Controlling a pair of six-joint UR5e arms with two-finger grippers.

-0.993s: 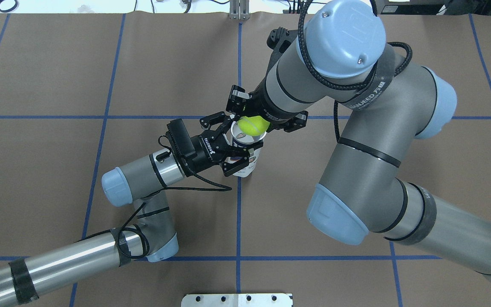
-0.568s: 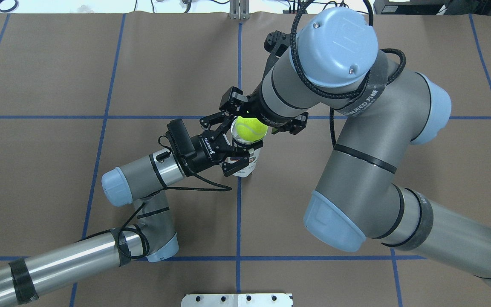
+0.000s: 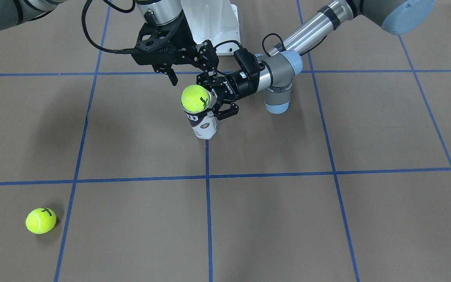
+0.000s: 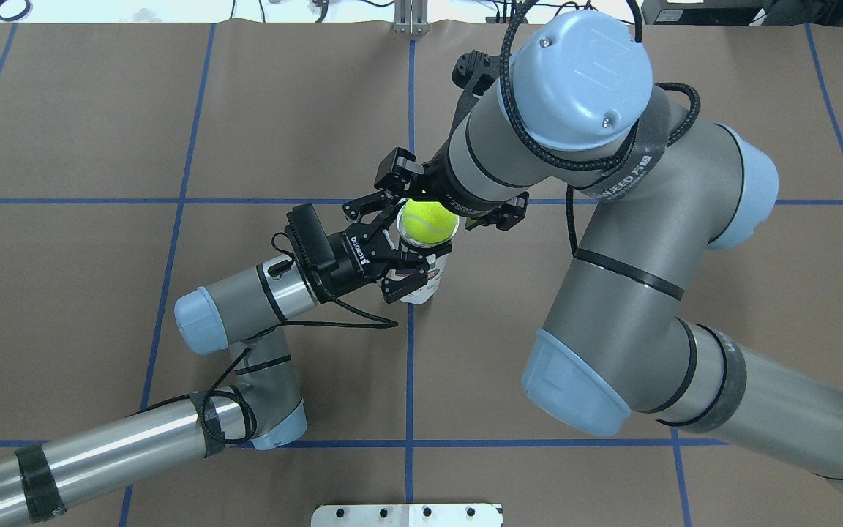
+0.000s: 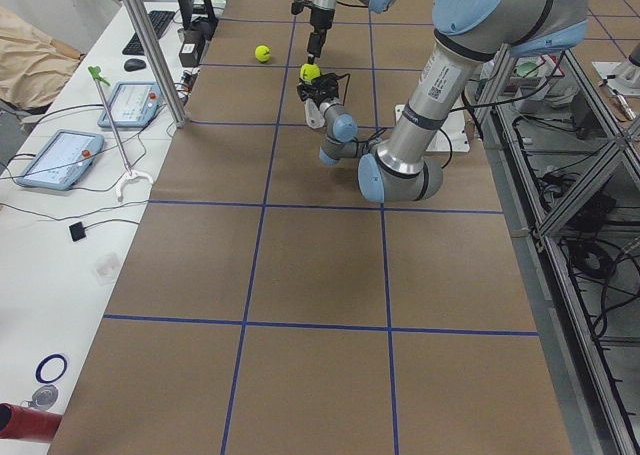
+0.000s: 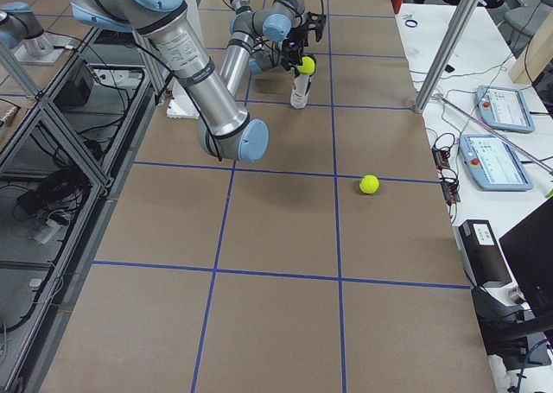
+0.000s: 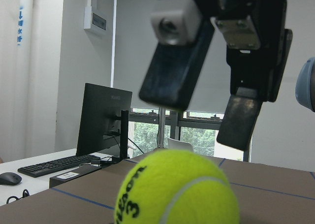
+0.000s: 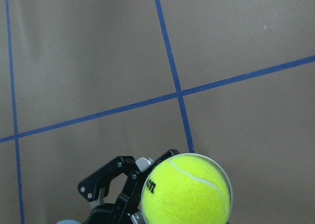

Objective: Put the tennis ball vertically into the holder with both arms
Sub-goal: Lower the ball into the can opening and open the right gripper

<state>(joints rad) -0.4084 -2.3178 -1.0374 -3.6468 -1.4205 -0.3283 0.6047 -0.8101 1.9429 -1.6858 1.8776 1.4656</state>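
The holder [image 3: 204, 127] is held tilted above the brown table, clear with a white and navy label. My left gripper [image 3: 215, 100] is shut on its upper part from the side, also shown in the overhead view [image 4: 408, 247]. A yellow tennis ball [image 3: 195, 98] rests in the holder's open mouth and sticks out above the rim [image 4: 429, 222]. My right gripper [image 3: 192, 76] hangs just above the ball, open. The left wrist view shows its two fingers [image 7: 236, 130] spread above the ball [image 7: 177, 189] without touching it. From the right wrist camera the ball [image 8: 186, 189] fills the holder's mouth.
A second tennis ball [image 3: 40, 220] lies loose on the table far off on the robot's right side. A white metal base [image 3: 210, 19] is at the robot's edge of the table. Blue tape lines cross the brown surface.
The ball shifted slightly left, from the right side of the holder's rim to centred over its mouth. My left arm and the holder stayed still.
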